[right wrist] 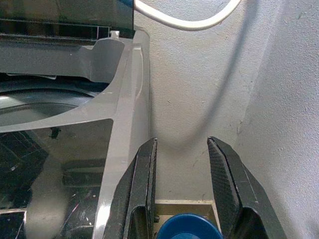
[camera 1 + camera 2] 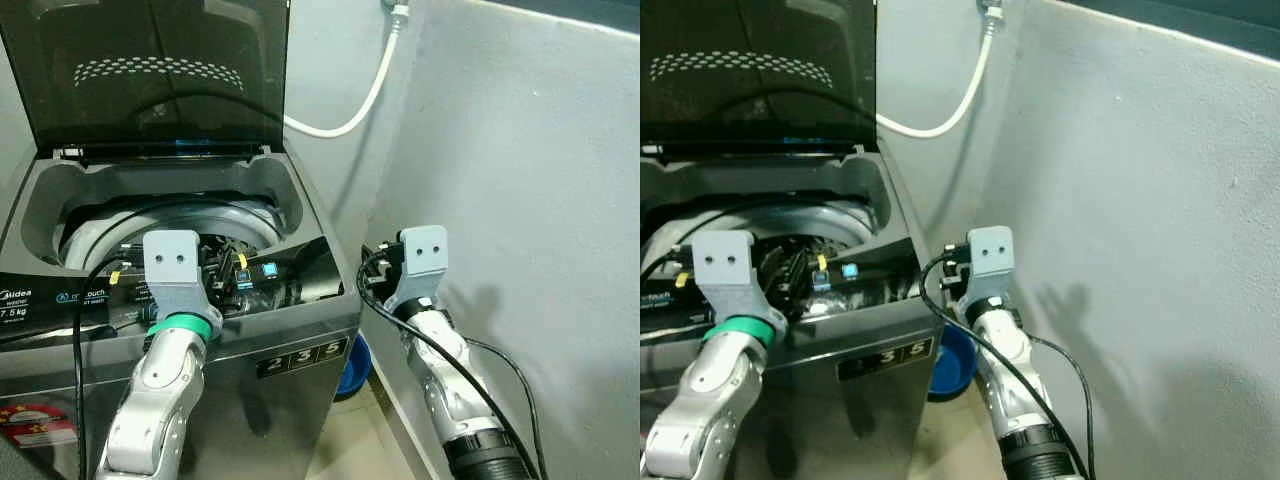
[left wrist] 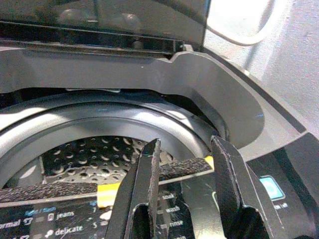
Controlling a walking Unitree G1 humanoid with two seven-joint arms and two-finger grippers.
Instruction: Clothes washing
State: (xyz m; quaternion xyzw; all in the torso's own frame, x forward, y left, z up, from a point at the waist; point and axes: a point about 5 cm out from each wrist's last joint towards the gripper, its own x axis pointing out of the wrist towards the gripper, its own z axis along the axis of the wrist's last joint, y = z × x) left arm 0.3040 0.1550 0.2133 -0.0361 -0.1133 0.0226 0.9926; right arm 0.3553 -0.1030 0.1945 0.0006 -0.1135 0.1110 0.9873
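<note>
Grey walls are hemming in the washing machine [image 2: 300,345], lid [image 2: 160,70] standing up; left gripper [image 3: 187,194] hovering wide over its control panel, right gripper [image 1: 182,194] gaping beside it above a blue basin [image 1: 187,226].

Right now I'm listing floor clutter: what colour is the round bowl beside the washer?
Blue round bowl, clearest in the right wrist view.

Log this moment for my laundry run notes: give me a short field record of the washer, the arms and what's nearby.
washer: top-loader washing machine, lid raised upright
drum: perforated drum, no clothes visible in the part shown
left gripper: left gripper open, over the control panel at the machine's front edge
right gripper: right gripper open, holding nothing, beside the machine's right side, facing the wall
hose: white hose along the wall
floor: blue bowl beside the machine
</note>
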